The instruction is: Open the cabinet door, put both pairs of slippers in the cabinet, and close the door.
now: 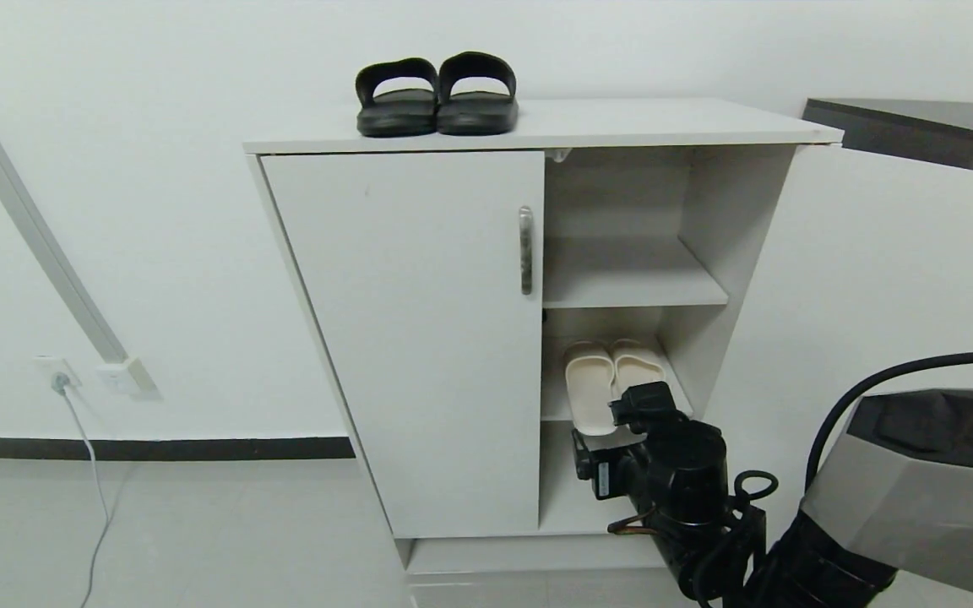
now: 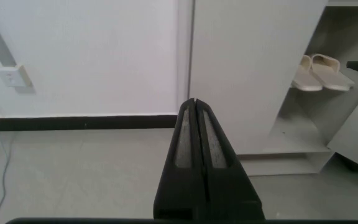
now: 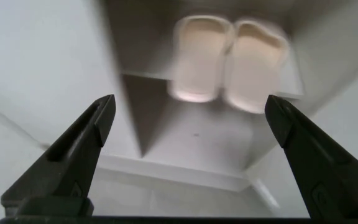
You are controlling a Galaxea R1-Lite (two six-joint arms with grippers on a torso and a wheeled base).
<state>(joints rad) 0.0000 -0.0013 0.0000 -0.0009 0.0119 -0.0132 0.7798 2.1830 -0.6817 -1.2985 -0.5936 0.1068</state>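
A white cabinet (image 1: 537,127) stands against the wall with its left door (image 1: 410,338) shut and its right door (image 1: 875,287) swung wide open. A black pair of slippers (image 1: 436,95) rests on the cabinet top. A cream pair of slippers (image 1: 609,380) (image 3: 229,59) (image 2: 319,71) lies on the lower shelf inside. My right gripper (image 1: 622,431) (image 3: 190,107) hangs open just in front of that shelf, holding nothing. My left gripper (image 2: 194,102) is shut and empty, low over the floor to the left of the cabinet.
A metal handle (image 1: 525,251) runs down the shut door's edge. The upper shelf (image 1: 630,279) is bare. A wall socket with a cable (image 1: 56,376) sits low on the left. A grey piece of furniture (image 1: 917,127) stands behind the open door.
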